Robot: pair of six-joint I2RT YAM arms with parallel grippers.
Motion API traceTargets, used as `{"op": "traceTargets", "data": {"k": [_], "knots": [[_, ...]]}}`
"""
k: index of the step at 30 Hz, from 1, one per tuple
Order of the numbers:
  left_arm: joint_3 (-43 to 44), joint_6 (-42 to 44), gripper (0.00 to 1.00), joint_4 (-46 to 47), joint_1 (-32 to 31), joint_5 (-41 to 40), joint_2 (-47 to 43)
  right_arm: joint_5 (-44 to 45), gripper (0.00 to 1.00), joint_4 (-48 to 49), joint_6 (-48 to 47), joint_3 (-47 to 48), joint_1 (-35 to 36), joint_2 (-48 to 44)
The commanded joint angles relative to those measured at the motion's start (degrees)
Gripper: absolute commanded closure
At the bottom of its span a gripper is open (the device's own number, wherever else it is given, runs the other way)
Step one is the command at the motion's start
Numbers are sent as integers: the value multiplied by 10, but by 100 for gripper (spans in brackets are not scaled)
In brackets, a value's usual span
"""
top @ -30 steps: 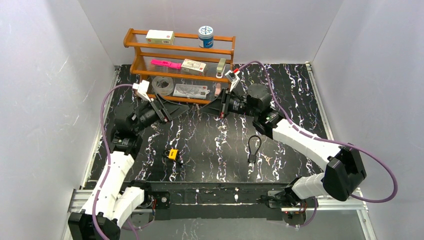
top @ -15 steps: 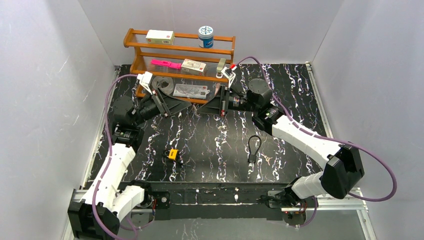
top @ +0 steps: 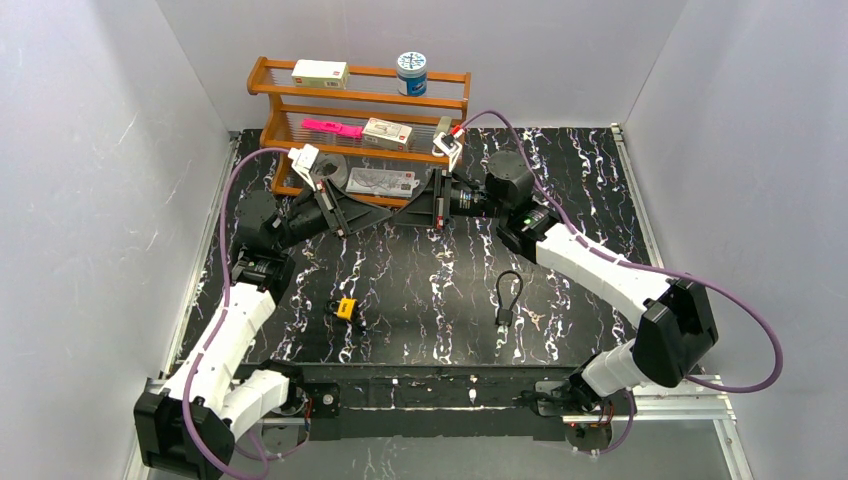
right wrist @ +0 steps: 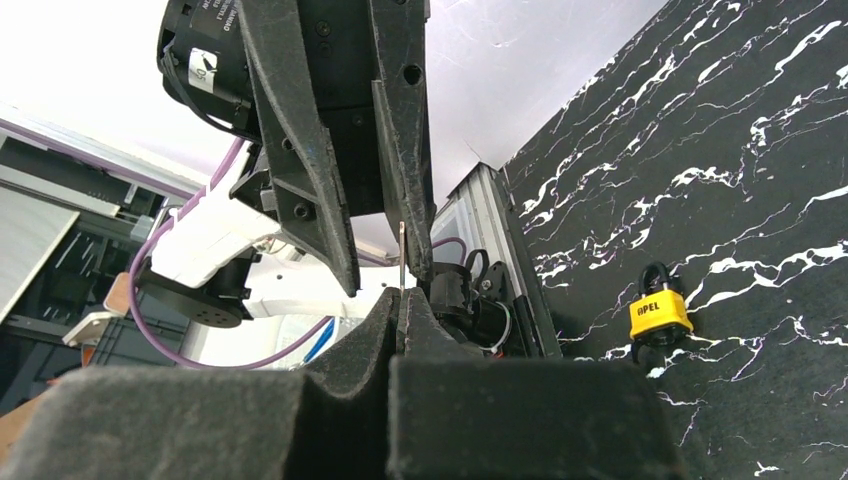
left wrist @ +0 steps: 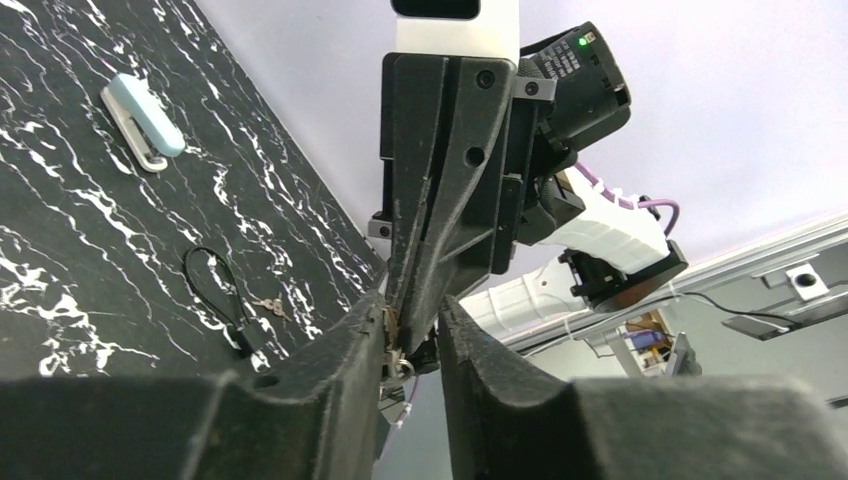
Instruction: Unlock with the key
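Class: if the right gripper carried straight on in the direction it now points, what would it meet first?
Probably the left gripper: its fingers flank the thin key pinched in the right gripper, almost tip to tip.

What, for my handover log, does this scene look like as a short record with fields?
right pincer: shut on key, blade poking out past the tips
left pincer: jaws apart, one on either side of the key, facing the right pincer
height: both raised above the table
padlock: yellow, lying on the table, clear of both pincers
cable loop: black, on the table, right of the padlock
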Motion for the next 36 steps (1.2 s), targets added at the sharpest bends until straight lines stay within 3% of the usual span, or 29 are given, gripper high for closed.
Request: {"op": "traceTargets", "data": {"k": [1,7,9,10,14,15,23,29,32,36], "knots": [[1,4,79,19,-2,0,-5,-6,99,7,-5,20,-1,-6],[-6,3,98,20,-2,0,-8,-2,99,5,-12,15,-1,-9],[-7,4,100,20,-2,-2,-11,-6,99,4,-17,15,-1,-7],[-6,4,100,20,-1,-6,-13,-6,94,4,-19,14,-1,-6],[-3,-9,100,21,-2,-36,-23,-14,56,62,-22,-23,1,-13],[-3,-11,100,22,-2,-42,-25,-4,53,74,-18,-30,1,-14],[-2,-5,100,28,-2,-40,-26,6,47,175,32,-51,5,11],[-6,-1,100,30,-2,-45,-28,20,30,219,36,-64,14,4],[-5,-1,100,31,-2,-44,-28,33,30,213,37,-62,16,4],[-6,-3,100,32,-2,-43,-27,31,39,203,46,-50,16,16]]}}
